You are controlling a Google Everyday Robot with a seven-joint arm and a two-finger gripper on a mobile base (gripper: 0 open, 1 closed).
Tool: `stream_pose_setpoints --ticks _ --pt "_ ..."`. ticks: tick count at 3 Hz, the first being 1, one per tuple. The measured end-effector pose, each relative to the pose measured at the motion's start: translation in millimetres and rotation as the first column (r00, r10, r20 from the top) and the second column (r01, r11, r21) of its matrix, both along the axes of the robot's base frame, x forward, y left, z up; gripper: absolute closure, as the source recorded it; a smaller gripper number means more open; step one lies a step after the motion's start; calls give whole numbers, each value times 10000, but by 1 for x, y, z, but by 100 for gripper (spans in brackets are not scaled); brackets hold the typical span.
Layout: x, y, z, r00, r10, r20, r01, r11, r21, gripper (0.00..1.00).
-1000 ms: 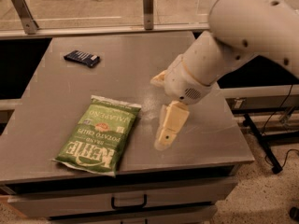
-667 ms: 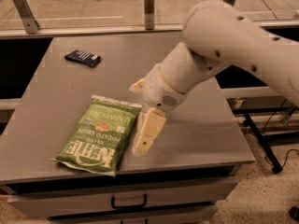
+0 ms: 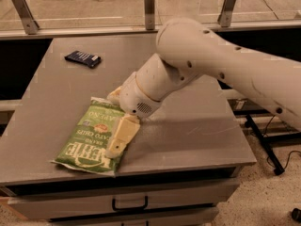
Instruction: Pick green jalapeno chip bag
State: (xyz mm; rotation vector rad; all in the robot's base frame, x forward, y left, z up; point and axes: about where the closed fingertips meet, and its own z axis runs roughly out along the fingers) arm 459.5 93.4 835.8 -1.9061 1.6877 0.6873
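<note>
The green jalapeno chip bag [image 3: 87,142] lies flat near the front left of the grey table [image 3: 197,126], its white "KETTLE" lettering toward the front edge. My gripper [image 3: 112,125] is down over the bag's right half. Its jaws are open. One cream finger [image 3: 121,136] lies on the bag's right side. The other finger [image 3: 113,96] is at the bag's far end. The big white arm reaches in from the right and hides the bag's upper right corner.
A small dark blue packet [image 3: 83,58] lies at the back left of the table. Metal rail posts [image 3: 149,6] stand behind the table. Drawers with a black handle [image 3: 129,205] are below the front edge. A dark stand's legs [image 3: 263,142] are on the floor to the right.
The arm has swung left and lowered. The gripper moved from the bare table right of the bag to over the bag's right half. The bag has not moved.
</note>
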Motion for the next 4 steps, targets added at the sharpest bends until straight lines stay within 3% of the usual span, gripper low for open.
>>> stream_pose_setpoints --ticks 1,2,3,4 --pt "0 18 10 9999 150 -52 -147 9985 519 47" --pt "-1 34 29 9995 310 29 -311 9936 1088 70" --pt "7 64 72 9978 562 350 -623 9764 2068 94" --pt "24 105 126 9947 651 800 -864 9497 3010 100"
